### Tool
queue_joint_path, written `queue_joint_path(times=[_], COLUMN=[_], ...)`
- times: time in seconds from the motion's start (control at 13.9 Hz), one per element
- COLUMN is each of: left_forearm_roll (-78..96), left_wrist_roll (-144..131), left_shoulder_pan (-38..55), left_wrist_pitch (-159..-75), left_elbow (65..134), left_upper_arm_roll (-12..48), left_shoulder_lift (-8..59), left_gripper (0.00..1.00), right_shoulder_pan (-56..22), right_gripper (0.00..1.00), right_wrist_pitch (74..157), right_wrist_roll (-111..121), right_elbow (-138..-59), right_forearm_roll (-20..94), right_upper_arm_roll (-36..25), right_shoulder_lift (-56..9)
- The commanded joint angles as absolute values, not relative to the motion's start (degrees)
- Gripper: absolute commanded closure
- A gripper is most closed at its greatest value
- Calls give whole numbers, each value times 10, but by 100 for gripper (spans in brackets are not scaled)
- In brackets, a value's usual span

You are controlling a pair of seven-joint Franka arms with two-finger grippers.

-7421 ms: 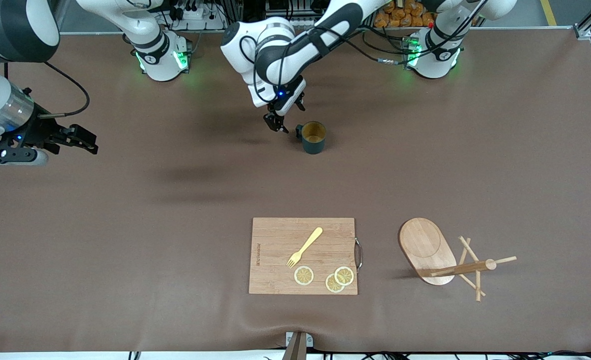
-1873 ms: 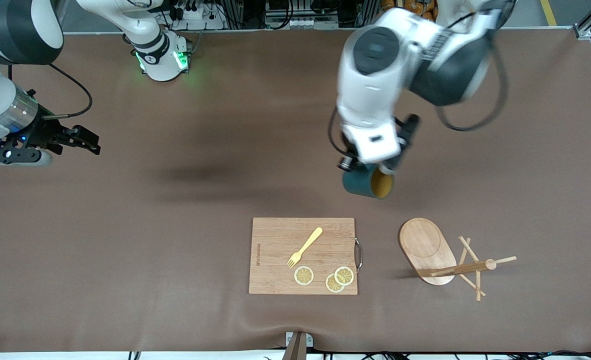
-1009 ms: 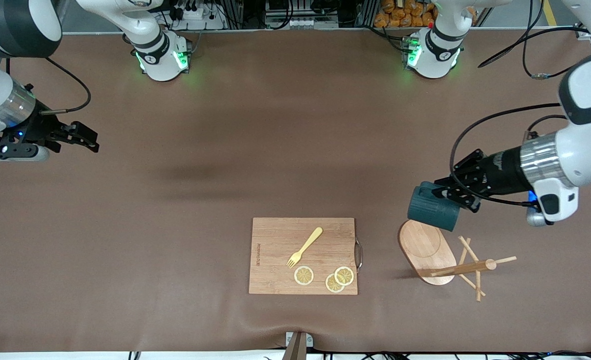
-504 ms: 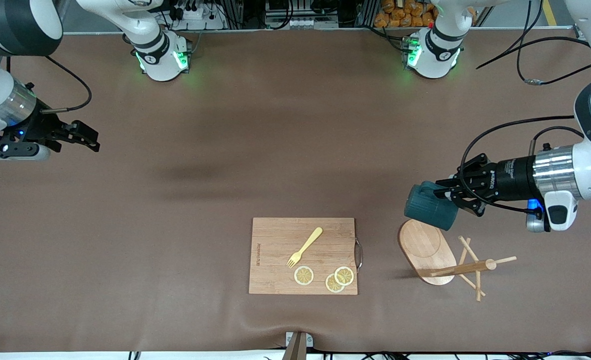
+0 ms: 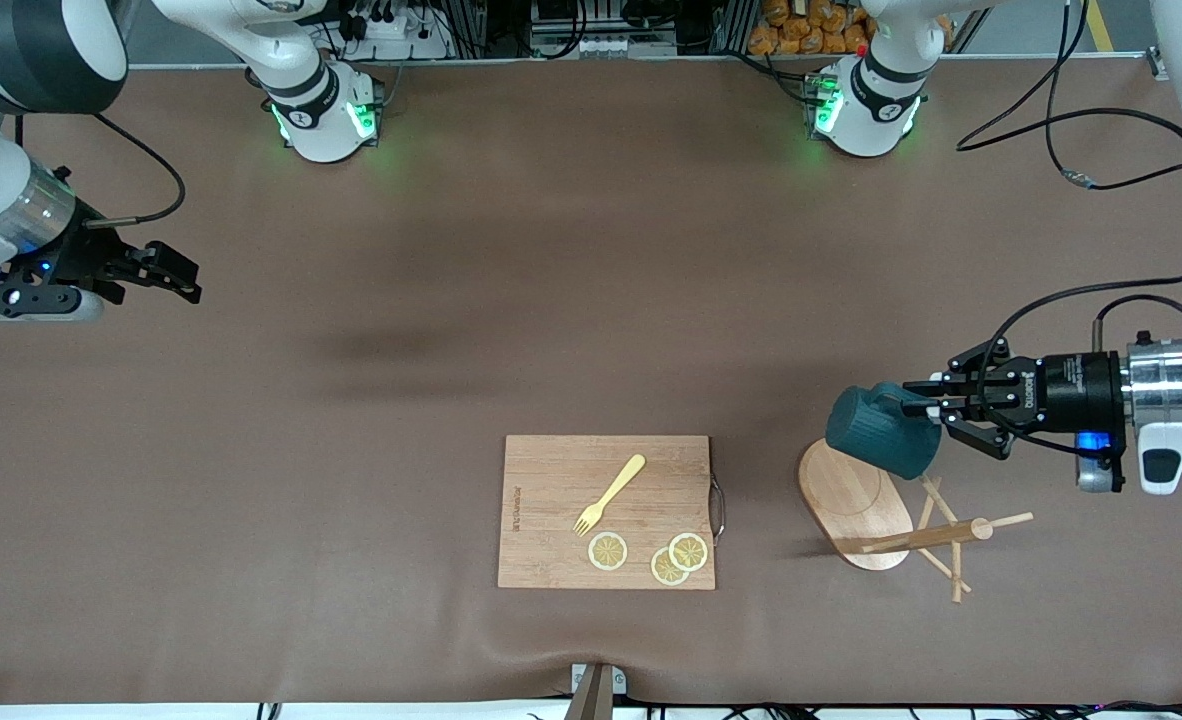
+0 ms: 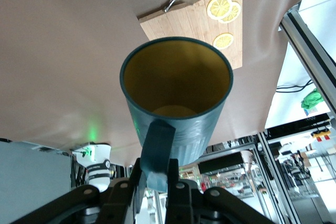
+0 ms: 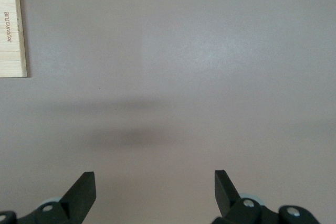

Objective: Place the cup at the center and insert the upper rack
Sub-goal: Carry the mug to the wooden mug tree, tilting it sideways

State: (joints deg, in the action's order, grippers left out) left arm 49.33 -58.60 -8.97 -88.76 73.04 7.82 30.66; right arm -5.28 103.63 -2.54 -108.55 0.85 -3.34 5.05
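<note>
The dark teal cup (image 5: pixel 879 432) hangs on its side in the air over the oval base of the wooden rack (image 5: pixel 856 498). My left gripper (image 5: pixel 936 410) is shut on the cup's handle. In the left wrist view the cup (image 6: pixel 176 103) shows its yellowish inside, and its handle (image 6: pixel 156 148) sits between the fingers of my left gripper (image 6: pixel 157 177). The rack's post and thin pegs (image 5: pixel 936 535) show beside the base, toward the left arm's end. My right gripper (image 5: pixel 186 285) is open and empty and waits at the right arm's end; it is also open in the right wrist view (image 7: pixel 152 174).
A rectangular wooden cutting board (image 5: pixel 551 500) lies near the table's front edge, beside the rack. It carries a yellow fork (image 5: pixel 611 493) and three lemon slices (image 5: pixel 651 555). The board also shows in the left wrist view (image 6: pixel 173 22) and the right wrist view (image 7: pixel 11 30).
My left gripper has carried the cup from the table's middle to above the rack's base, turning it on its side. In the last half second it shifted toward the left arm's end. The right arm has not moved.
</note>
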Motion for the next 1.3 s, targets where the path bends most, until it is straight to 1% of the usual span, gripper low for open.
queue_joint_path(times=[0.0,0.43,0.65,1.22], left_forearm_roll=[514,563,609,627], left_wrist_roll=[-572,-548,-543,-541], left_shoulder_pan=[-97,-113,-128,-138], left_wrist_pitch=[-880,-878,-860,-859], left_elbow=[728,727,727,726], left_upper_arm_roll=[83,85,85,85], left_shoulder_lift=[317,347,366,376], left_gripper=[100,100,100,100], right_shoulder_pan=[-48,-49,-51,-50], right_gripper=[0,0,0,0], right_wrist_pitch=[1043,1043,1046,1046], right_wrist_roll=[-24,-22,-22,-20], right_elbow=[-1094,-1094,-1095,-1095], right_forearm_roll=[7,7,7,7], right_upper_arm_roll=[-28,-28,-28,-28], right_shoulder_lift=[59,58,57,57])
